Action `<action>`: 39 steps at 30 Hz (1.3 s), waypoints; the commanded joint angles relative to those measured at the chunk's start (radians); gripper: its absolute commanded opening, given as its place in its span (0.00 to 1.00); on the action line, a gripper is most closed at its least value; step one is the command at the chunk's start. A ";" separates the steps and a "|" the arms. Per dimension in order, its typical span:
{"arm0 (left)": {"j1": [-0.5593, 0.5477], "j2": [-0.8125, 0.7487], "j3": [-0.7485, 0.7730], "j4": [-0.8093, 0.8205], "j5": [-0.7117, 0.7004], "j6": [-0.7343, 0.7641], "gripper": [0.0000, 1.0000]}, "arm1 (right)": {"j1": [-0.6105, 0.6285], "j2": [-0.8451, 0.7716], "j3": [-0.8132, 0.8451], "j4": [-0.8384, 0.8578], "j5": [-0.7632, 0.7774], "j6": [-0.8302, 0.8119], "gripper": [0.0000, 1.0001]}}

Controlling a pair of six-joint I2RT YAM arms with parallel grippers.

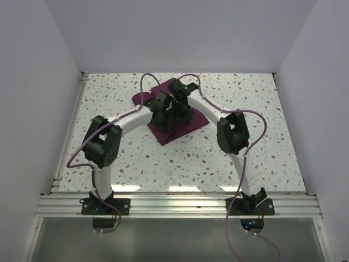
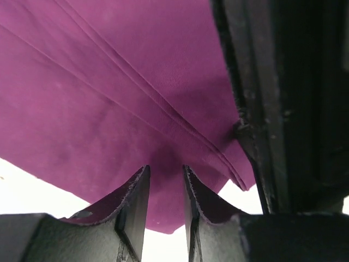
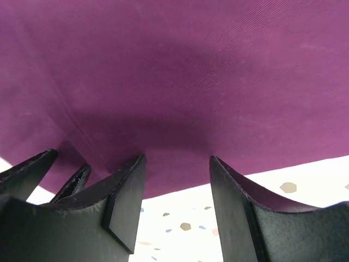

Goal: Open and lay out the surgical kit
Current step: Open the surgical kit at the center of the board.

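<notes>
The purple cloth wrap (image 2: 109, 93) lies on the speckled bench (image 3: 180, 224), directly ahead of both sets of jaws. The right jaws are spread, their tips at the cloth's near edge with bare bench showing between them. The left jaws are narrowly apart with their tips against the cloth; I cannot tell whether they pinch it.

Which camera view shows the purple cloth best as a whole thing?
The top external view: only there does the purple cloth show its outline on the table, though the arms cover its middle. The left wrist view shows close fabric with fold lines and one edge. The right wrist view shows smooth fabric and its near edge.
</notes>
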 commanded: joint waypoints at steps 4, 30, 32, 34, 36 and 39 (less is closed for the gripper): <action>-0.021 0.015 -0.113 0.098 -0.006 -0.043 0.33 | 0.037 -0.020 -0.030 0.052 -0.136 -0.003 0.55; 0.164 -0.024 -0.324 0.187 0.054 -0.055 0.13 | 0.130 0.028 -0.043 0.122 -0.210 0.013 0.50; 0.164 -0.031 -0.324 0.189 0.063 -0.055 0.12 | 0.144 0.064 0.004 0.109 -0.182 0.013 0.45; 0.163 -0.034 -0.324 0.184 0.065 -0.052 0.12 | 0.150 0.085 0.041 0.093 -0.130 0.014 0.38; 0.166 -0.044 -0.327 0.181 0.066 -0.047 0.11 | 0.152 0.098 0.050 0.079 -0.088 0.020 0.35; 0.166 -0.063 -0.334 0.187 0.083 -0.047 0.11 | 0.155 0.118 0.047 0.079 -0.038 0.034 0.25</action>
